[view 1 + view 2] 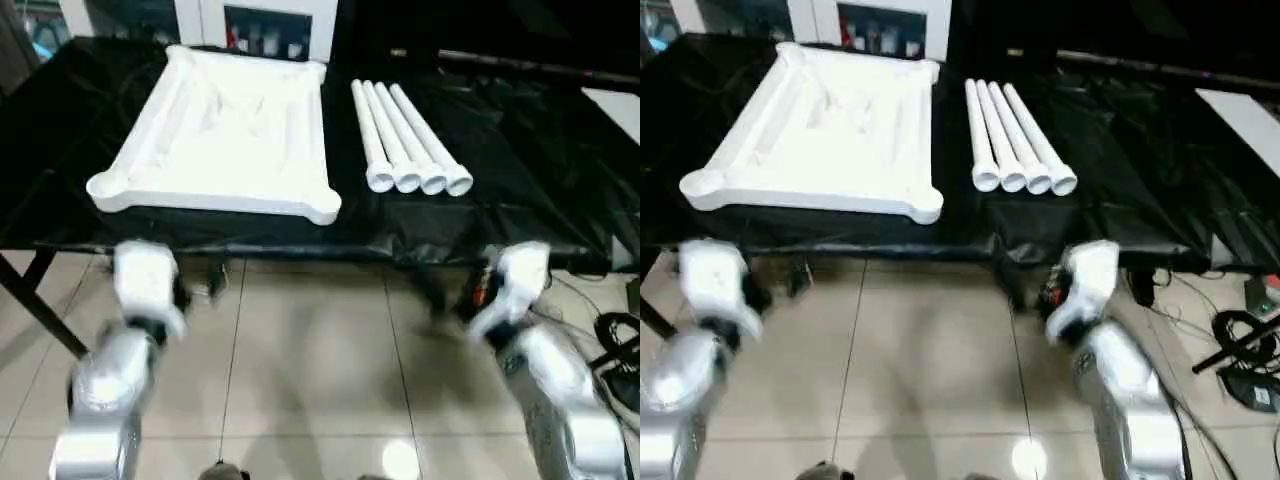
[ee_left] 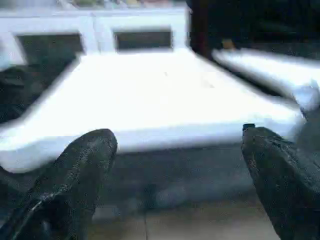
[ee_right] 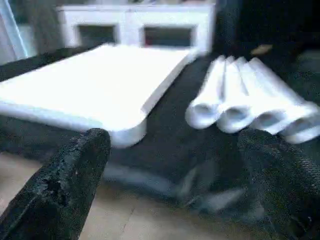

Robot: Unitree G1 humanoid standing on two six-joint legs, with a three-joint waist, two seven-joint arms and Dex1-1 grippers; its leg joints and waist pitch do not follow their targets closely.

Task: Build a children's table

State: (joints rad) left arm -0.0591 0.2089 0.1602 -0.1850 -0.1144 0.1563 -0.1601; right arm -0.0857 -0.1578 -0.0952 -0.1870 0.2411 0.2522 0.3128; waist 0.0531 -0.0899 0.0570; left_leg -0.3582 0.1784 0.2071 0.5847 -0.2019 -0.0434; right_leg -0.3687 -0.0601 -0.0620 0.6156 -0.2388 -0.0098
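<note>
- white plastic tabletop (image 1: 225,130) lying flat on the black-draped worktop (image 1: 520,150), toward its left half, raised rim and rounded corner sockets facing up.
- shallow tray-like hollow inside the rim holding nothing but its own moulded ribs.
- four white tube legs (image 1: 408,140) lying side by side just right of the tabletop, touching one another, apart from the tabletop's edge, open ends pointing toward the near edge of the worktop.
- left claw (image 2: 175,165) hanging in front of the worktop's near edge, over the tiled floor (image 1: 320,370), black fingers (image 2: 75,175) spread wide apart, gripping nothing, facing the tabletop's near rim.
- right claw (image 3: 175,170) likewise spread wide and empty, in front of the worktop edge, facing the open ends of the legs and the tabletop's near right corner.
- black cables (image 1: 1240,350) lying on the floor at far right.
- white cabinet (image 1: 260,25) standing behind the worktop.
</note>
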